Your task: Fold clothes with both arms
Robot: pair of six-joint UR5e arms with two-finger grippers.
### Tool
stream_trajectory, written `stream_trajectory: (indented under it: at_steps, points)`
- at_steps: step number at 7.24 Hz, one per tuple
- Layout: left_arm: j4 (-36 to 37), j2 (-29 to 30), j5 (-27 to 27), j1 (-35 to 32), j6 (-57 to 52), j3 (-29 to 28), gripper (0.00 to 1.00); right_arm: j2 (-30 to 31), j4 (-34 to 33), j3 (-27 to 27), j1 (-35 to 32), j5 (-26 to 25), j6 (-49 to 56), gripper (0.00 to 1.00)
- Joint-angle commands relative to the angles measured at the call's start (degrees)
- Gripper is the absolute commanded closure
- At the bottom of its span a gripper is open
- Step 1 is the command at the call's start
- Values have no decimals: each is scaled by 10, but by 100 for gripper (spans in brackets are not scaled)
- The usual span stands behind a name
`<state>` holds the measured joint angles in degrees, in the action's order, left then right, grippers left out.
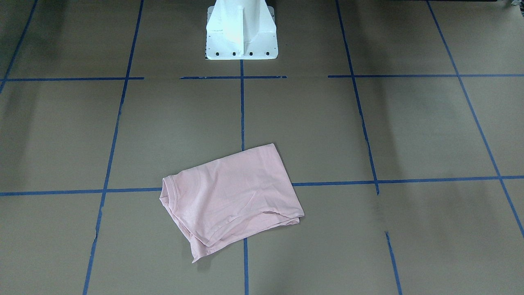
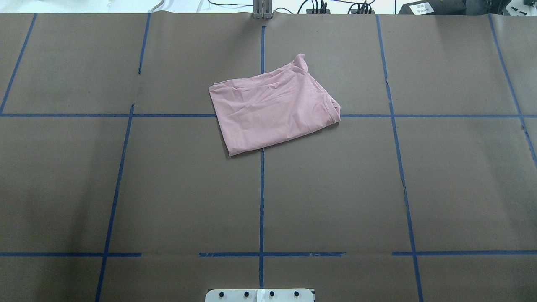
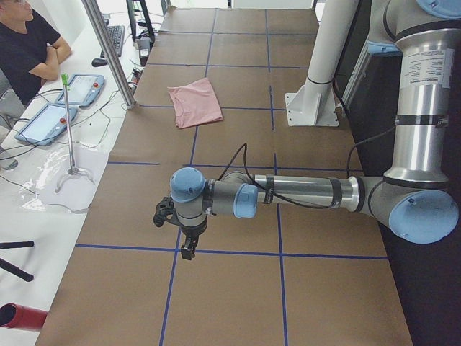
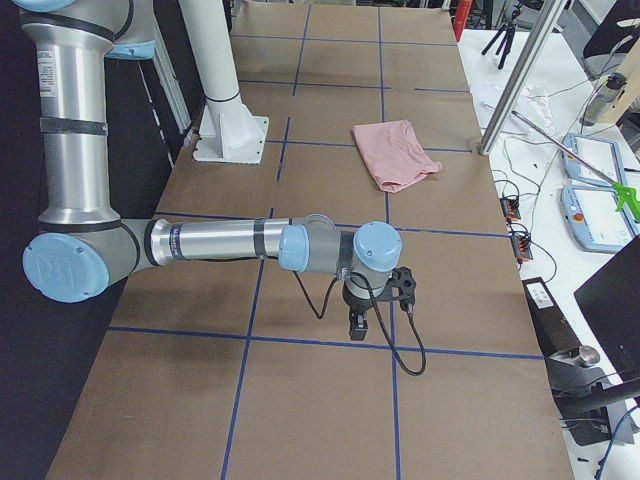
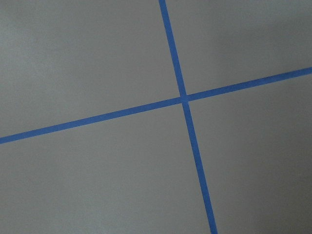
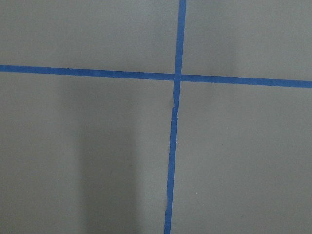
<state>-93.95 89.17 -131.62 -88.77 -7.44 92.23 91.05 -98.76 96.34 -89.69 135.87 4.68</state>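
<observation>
We see one pale pink T-shirt [image 2: 272,111], folded into a rough, skewed rectangle. Its plain side faces up, the ribbed collar sits at one edge, and a loose corner pokes out. It lies on the brown table [image 2: 168,188] across a blue tape [image 2: 261,188] crossing, well apart from the single white pedestal [image 1: 241,37]. We count two arms, the left arm [image 3: 302,193] and the right arm [image 4: 210,242]. The left gripper [image 3: 187,241] and right gripper [image 4: 360,325] show only in the side views, so we cannot tell how their jaws stand.
</observation>
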Motion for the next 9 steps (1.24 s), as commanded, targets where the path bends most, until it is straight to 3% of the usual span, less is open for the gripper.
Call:
stream_trajectory:
  at_steps: [1, 9]
  points:
    - [-1, 1, 0, 0, 33, 1, 0, 1, 1, 0, -10, 0, -14, 0]
    - [-3, 4, -24, 1, 80, 1, 0, 4, 0, 0, -34, 1, -19, 0]
